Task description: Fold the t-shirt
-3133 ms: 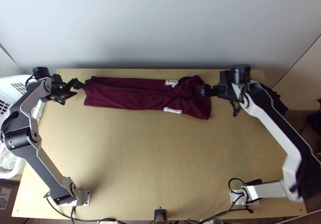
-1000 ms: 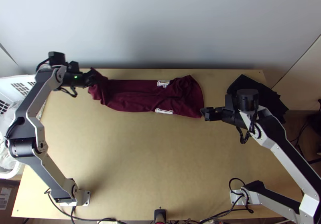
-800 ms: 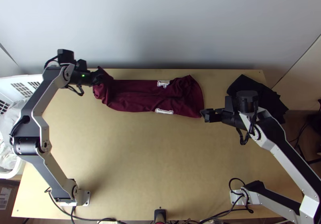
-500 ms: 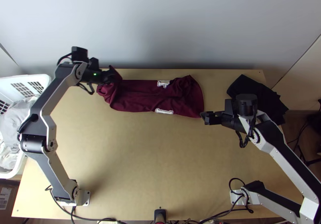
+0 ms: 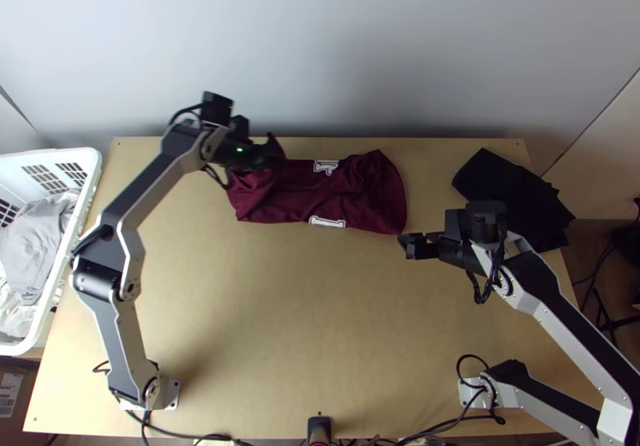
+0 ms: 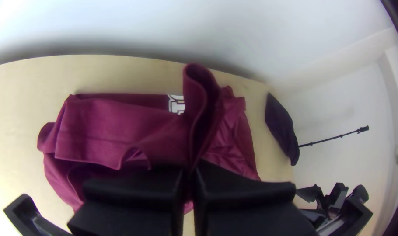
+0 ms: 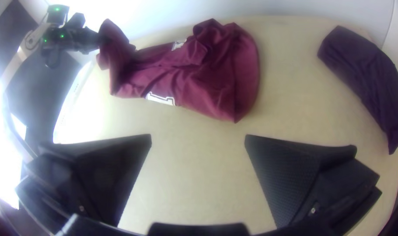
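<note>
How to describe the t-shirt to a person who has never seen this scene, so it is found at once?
On the light wooden table, go to the far edge, beside the pale wall. There lies the maroon t-shirt, one end lifted in the left gripper. White print sets it apart from the plain dark cloth to its right.

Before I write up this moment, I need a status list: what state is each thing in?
Left claw: shut on a raised part of the shirt.
Shirt: a long strip, lifted and bunched at the held end, the rest lying wrinkled on the table.
Right claw: open, holding nothing.
Black cloth: lying in a layered heap.
Basket: upright, with pale cloth inside.
</note>
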Robot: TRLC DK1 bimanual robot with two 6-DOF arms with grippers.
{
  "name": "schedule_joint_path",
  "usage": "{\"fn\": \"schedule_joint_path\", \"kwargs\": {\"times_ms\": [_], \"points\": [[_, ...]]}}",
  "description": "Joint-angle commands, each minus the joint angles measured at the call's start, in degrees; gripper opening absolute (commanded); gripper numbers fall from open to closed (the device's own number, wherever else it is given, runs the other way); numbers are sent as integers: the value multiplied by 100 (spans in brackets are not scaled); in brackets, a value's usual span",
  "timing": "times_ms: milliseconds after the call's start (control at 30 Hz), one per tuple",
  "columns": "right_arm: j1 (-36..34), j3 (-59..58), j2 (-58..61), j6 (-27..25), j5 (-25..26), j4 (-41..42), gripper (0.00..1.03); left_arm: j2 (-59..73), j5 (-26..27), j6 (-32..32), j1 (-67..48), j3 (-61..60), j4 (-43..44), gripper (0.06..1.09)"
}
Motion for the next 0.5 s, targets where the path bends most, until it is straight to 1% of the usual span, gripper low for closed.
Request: {"fn": "schedule_joint_path", "kwargs": {"times_ms": [0, 133, 200, 333, 467], "points": [[-18, -438, -146, 14, 1, 298, 99, 326, -62, -270, -684, 504, 103, 9], [-71, -623, -198, 5, 1, 394, 99, 598, -62, -437, -1045, 865, 199, 9], [-80, -816, -242, 5, 1, 509, 99, 1038, -71, -604, -1484, 1480, 208, 9], [-159, -913, -286, 14, 1, 553, 99, 1416, -71, -762, -1765, 2007, 243, 9], [-229, -1036, -348, 31, 1, 605, 99, 1653, -88, -946, -2003, 2122, 753, 9]]}}
